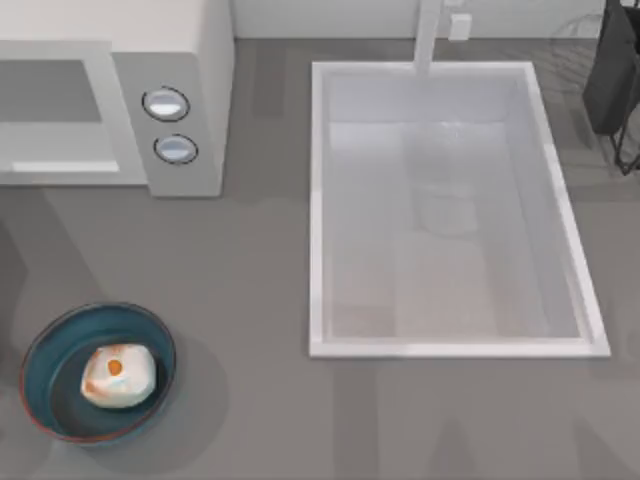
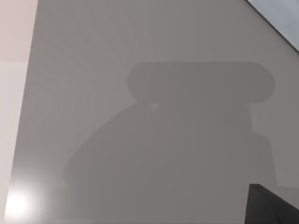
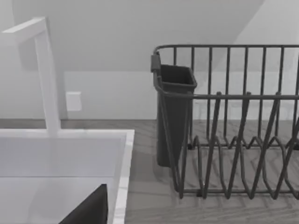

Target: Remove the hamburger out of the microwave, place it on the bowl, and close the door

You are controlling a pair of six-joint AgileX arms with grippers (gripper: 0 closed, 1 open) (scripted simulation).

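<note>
The hamburger (image 1: 118, 375), a pale bun with an orange spot, lies inside the dark teal bowl (image 1: 45, 350) at the table's front left. At the back left stands the off-white microwave (image 1: 190, 40) with two round knobs (image 1: 166, 104). Its door (image 1: 55, 110) stands open, the cavity showing beside the control panel. A dark corner of my left gripper (image 2: 271, 207) shows over bare grey table in the left wrist view. A dark corner of my right gripper (image 3: 88, 210) shows near the sink rim in the right wrist view.
A large white sink (image 1: 318, 200) with a faucet (image 1: 428, 35) takes up the table's middle and right. A dark wire dish rack (image 3: 233, 140) with a utensil cup (image 3: 174, 116) stands at the back right. Open grey tabletop lies between the bowl and the sink.
</note>
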